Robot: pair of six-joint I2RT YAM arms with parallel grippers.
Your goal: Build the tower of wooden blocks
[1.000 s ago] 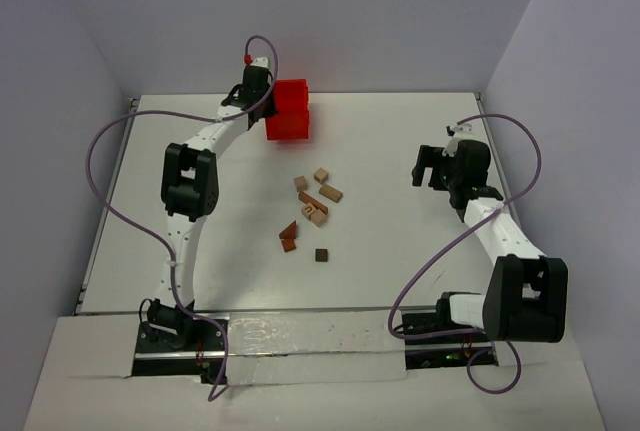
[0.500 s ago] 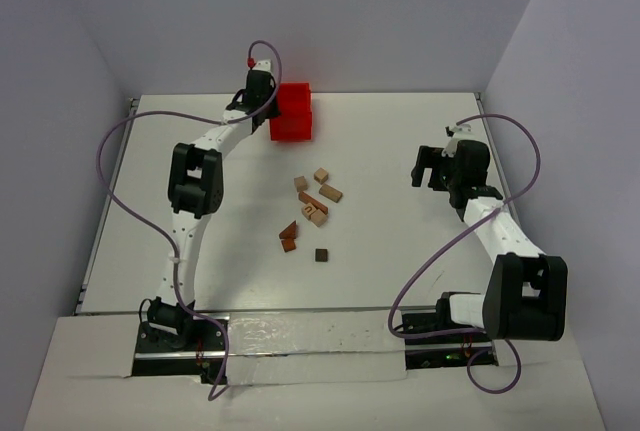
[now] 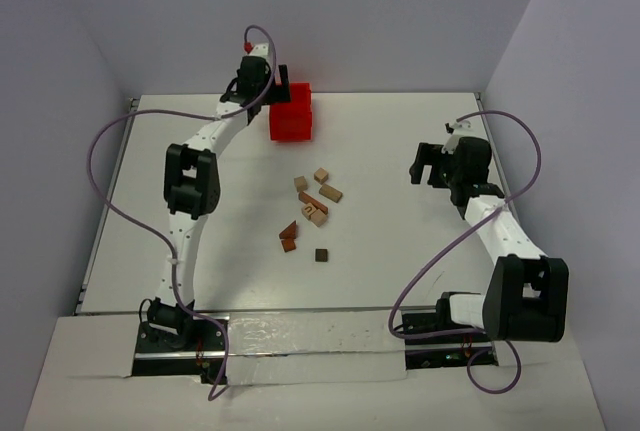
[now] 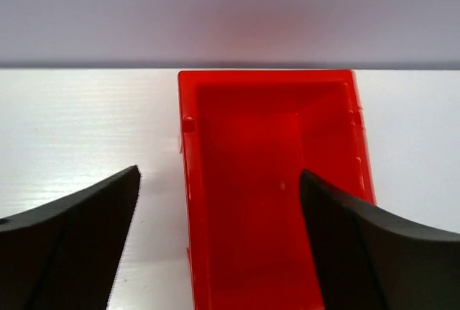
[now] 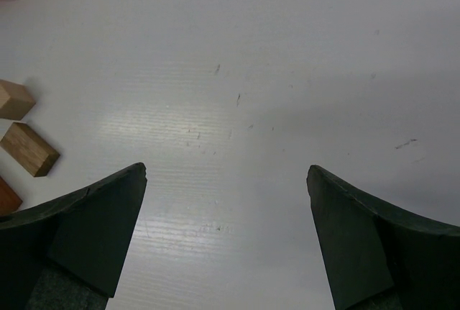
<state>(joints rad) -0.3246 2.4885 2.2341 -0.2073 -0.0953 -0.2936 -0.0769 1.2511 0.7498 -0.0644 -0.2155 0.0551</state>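
The wood blocks for the tower lie loose in the middle of the table. There are tan blocks (image 3: 321, 175), a small cluster of tan and reddish pieces (image 3: 313, 207), two reddish-brown pieces (image 3: 289, 237) and a dark cube (image 3: 322, 254). No block is in either gripper. My left gripper (image 3: 268, 93) hangs open at the back, over the red bin. In the left wrist view this gripper (image 4: 219, 172) has its jaws astride the bin's left wall (image 4: 188, 202), touching nothing. My right gripper (image 3: 425, 169) (image 5: 226, 167) is open over bare table, right of the blocks.
The red bin (image 3: 292, 111) (image 4: 273, 180) stands at the back of the table and looks empty inside. Two tan blocks (image 5: 14, 99) (image 5: 29, 149) and a reddish one (image 5: 6, 196) show at the left edge of the right wrist view. Purple walls close in the table.
My left gripper went from shut to wide open, shifted the red bin slightly to the right and lifted off it. The right arm and the blocks have not moved.
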